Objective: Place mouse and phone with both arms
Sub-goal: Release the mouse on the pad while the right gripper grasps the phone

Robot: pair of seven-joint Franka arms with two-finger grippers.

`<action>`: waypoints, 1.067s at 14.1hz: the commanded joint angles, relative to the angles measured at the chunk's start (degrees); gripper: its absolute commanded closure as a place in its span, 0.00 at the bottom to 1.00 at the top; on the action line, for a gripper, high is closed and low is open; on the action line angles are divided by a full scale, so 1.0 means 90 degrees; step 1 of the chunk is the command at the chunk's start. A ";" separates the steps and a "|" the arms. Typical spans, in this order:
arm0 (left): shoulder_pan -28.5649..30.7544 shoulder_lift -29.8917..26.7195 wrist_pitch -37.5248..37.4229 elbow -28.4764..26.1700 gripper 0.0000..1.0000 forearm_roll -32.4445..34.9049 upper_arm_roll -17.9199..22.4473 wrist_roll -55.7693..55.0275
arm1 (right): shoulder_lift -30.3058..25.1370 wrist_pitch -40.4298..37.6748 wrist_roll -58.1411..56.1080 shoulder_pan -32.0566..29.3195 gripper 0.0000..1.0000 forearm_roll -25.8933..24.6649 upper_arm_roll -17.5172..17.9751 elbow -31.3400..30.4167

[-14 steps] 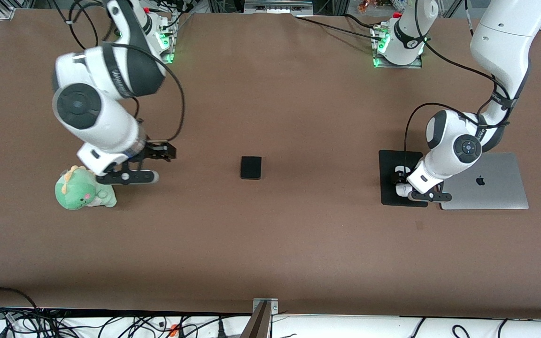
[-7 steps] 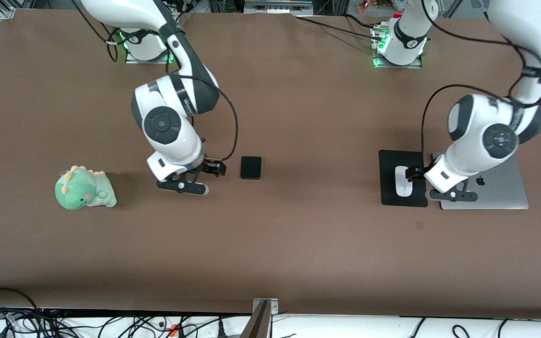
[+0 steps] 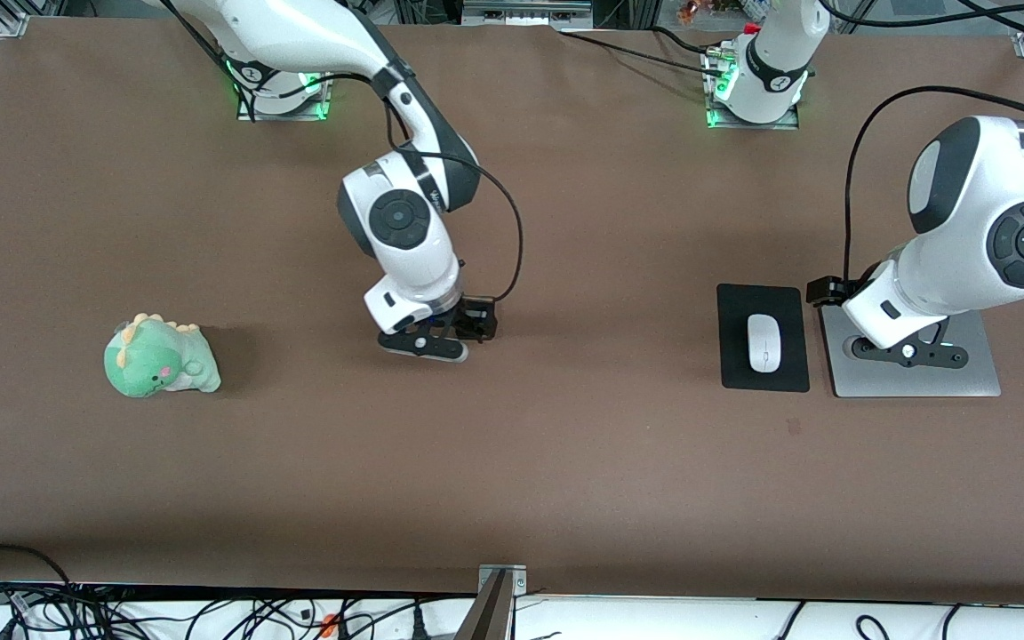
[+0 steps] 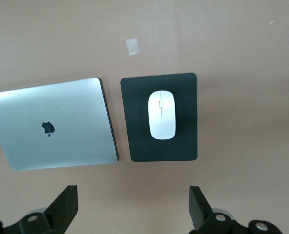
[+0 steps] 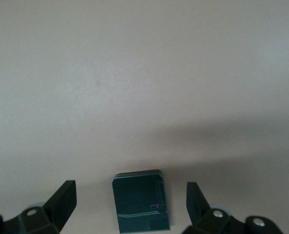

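Your right gripper point(image 3: 475, 325) is hanging over the phone point(image 5: 142, 200) at mid-desk, fingers wide, straddling its long sides; its long axis is running twelve to six. Your left gripper point(image 3: 908, 342), fingers wide, is hovering over the laptop point(image 3: 974, 378); the mouse point(image 3: 764, 343) is lying in the middle of the pad point(image 3: 734, 307).

Lighting the brown table point(image 3: 565, 462) evenly from overhead — throwing soft shadows just beside the right gripper point(image 3: 448, 336) and the plush dinosaur point(image 3: 159, 357). Glinting off the laptop point(image 4: 54, 124) under the left gripper point(image 4: 132, 210) — washing the right wrist view pale and slightly soft.
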 commanded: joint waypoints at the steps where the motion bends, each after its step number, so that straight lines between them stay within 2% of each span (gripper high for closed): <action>1: -0.0183 0.0228 -0.0431 0.0825 0.00 0.0129 -0.0019 0.0390 | 0.0267 0.0349 -0.0016 0.0211 0.00 0.0061 -0.0063 -0.0056; 4: -0.0106 0.0179 -0.0520 0.1098 0.00 -0.0006 0.0059 0.1123 | 0.0443 0.0933 -0.0132 0.0348 0.00 0.0002 -0.0073 -0.0387; 6: -0.0193 -0.0296 -0.0510 0.0974 0.00 -0.0241 0.0234 0.1203 | 0.0463 0.1140 -0.0405 0.0359 0.00 0.0002 -0.0073 -0.0583; 8: -0.0737 -0.0786 -0.0307 0.0555 0.00 -0.0727 0.1226 0.1203 | 0.0472 0.1170 -0.0436 0.0368 0.00 0.0012 -0.0073 -0.0604; 9: -0.0914 -0.1030 -0.0160 0.0331 0.00 -0.0942 0.1531 0.1213 | 0.0540 0.1228 -0.0436 0.0378 0.00 0.0002 -0.0073 -0.0604; 11: -0.1607 -0.1567 0.0403 -0.0401 0.00 -0.0877 0.2175 0.1134 | 0.0619 0.1404 -0.0436 0.0436 0.00 0.0002 -0.0073 -0.0681; 13: -0.1368 -0.1842 0.1186 -0.1017 0.00 -0.0973 0.2179 0.1144 | 0.0648 0.1637 -0.0455 0.0446 0.00 0.0002 -0.0073 -0.0828; 14: -0.1027 -0.1920 0.1150 -0.1145 0.00 -0.0984 0.1918 0.1183 | 0.0648 0.1726 -0.0465 0.0466 0.00 -0.0007 -0.0073 -0.0886; 15: -0.0705 -0.2250 0.1121 -0.1533 0.00 -0.0984 0.1567 0.1135 | 0.0648 0.1736 -0.0543 0.0466 0.00 -0.0008 -0.0073 -0.0926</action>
